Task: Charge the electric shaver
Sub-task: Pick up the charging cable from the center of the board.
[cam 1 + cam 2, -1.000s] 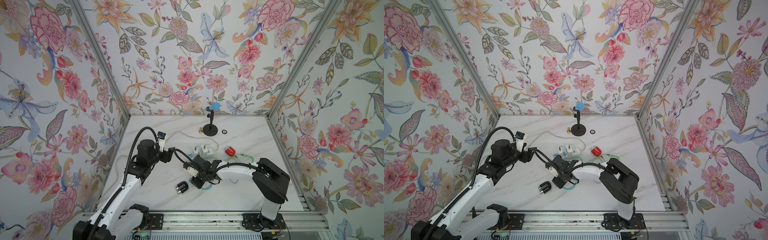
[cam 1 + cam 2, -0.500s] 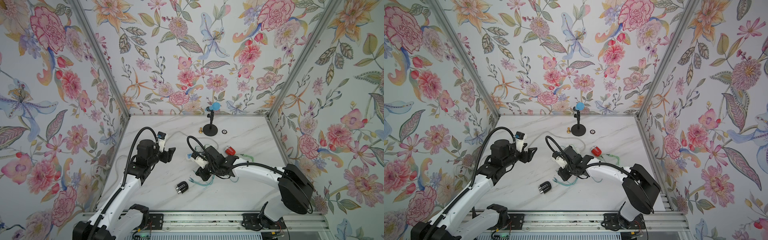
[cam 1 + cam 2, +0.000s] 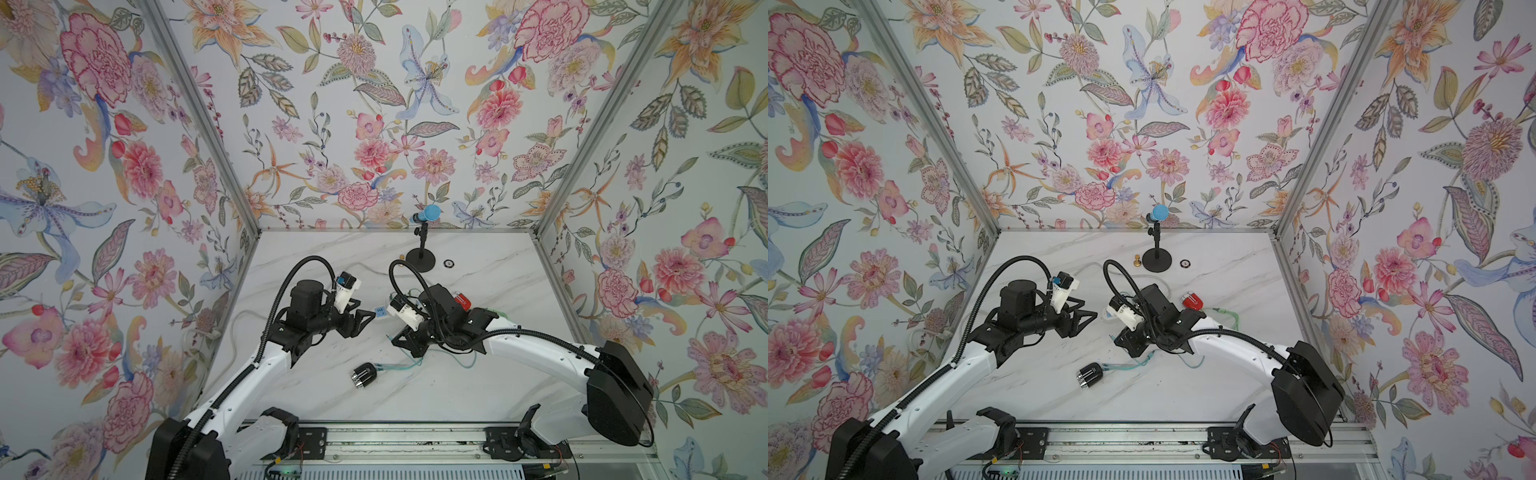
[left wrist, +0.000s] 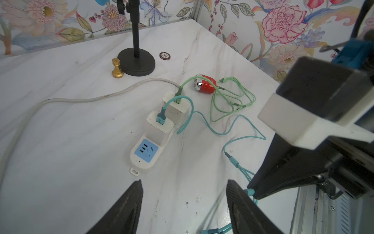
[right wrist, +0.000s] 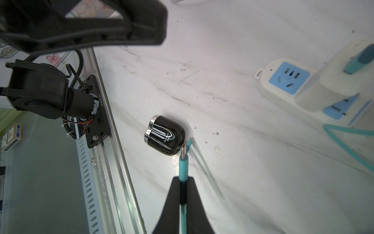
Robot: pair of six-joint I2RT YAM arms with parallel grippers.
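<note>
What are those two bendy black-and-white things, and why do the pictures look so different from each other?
They are robot arms, the left arm and the right arm, fixed beside a marble table. Two pictures come from two cameras high above, showing everything. The other two come from small cameras on the arms' wrists, looking where each arm reaches. The right arm's fingers are shut on the teal cable, its plug near the black shaver lying on the table. The left arm's fingers are open, holding nothing. Also there: a white power strip with two chargers, a red shaver, a green cable, a microphone stand, a gold chess piece and a chip.
</note>
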